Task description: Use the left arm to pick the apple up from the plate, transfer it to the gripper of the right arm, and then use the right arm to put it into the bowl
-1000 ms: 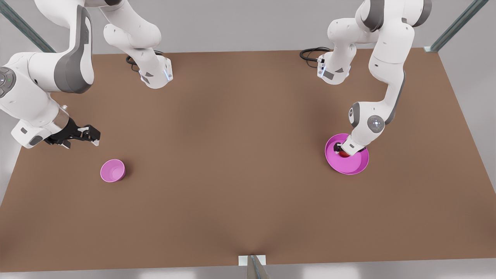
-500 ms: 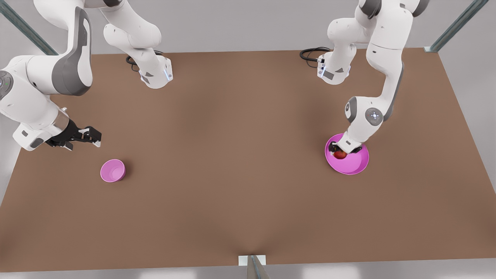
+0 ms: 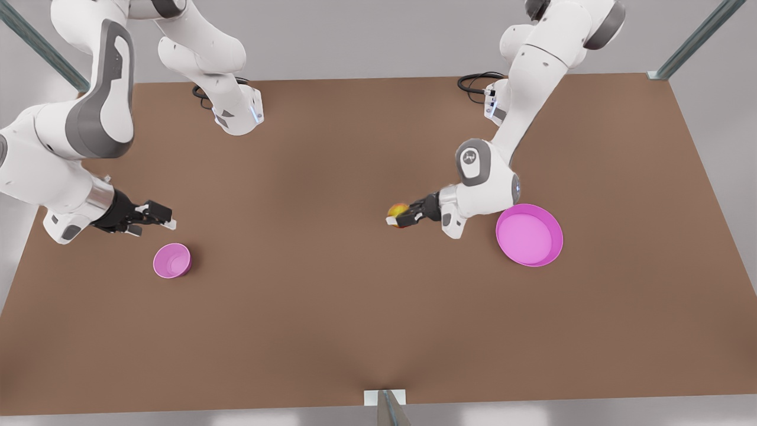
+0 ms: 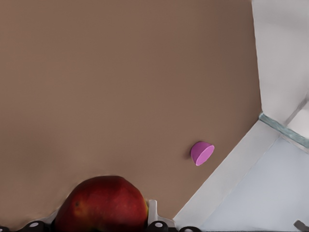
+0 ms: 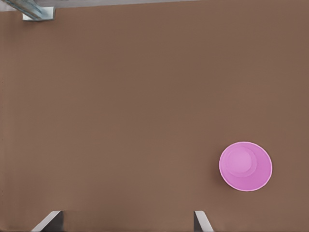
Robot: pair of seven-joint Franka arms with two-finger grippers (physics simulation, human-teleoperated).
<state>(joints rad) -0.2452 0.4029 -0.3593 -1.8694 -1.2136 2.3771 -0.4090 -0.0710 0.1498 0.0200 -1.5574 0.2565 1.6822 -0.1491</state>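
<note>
Brown and matte, the counter (image 3: 331,307) carries no readable writing, and no brand or label can be made out on the arms. At the front view's left, the right gripper (image 3: 163,218) is held above the counter just beside the bowl (image 3: 172,261), its fingers spread apart with nothing between them; in the right wrist view the two fingertips (image 5: 48,221) are seen wide apart over the bare counter, with the bowl (image 5: 245,166) off to one side. The bowl is a small, deep-sided pink-purple round standing upright. Toward the middle of the front view, the apple (image 3: 397,212) is gripped in the left gripper (image 3: 400,219), lifted clear of the counter and well apart from the bowl. In the left wrist view the apple (image 4: 102,207) is seen as dark red with a yellowish sheen, clamped between the fingers. At the front view's right, the magenta-pink plate (image 3: 553,248) lies flat near the left arm's wrist.
</note>
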